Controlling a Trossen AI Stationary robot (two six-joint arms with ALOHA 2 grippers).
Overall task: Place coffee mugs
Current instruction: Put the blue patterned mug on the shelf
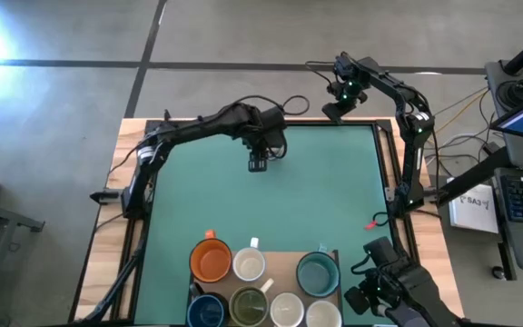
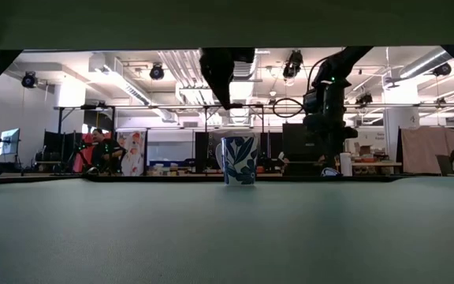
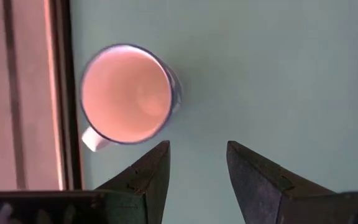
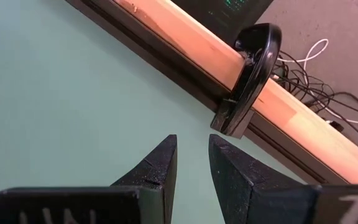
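Observation:
A white mug with a blue leaf pattern stands upright on its base on the green mat, close to the table's far rail. From above it shows a blue rim and a small white handle. My left gripper hangs open above it and slightly to one side, touching nothing. In the high view my left arm hides this mug. Several more mugs stand at the near edge: orange, teal, dark blue, olive-green inside and three white ones. My right gripper waits at the far right corner, open by a narrow gap, with nothing between its fingers.
The near mugs stand on a brown board. A black clamp grips the wooden far edge beside my right gripper. A dark device with green lights sits beyond the table edge by my right gripper. A small red thing lies near the right rail.

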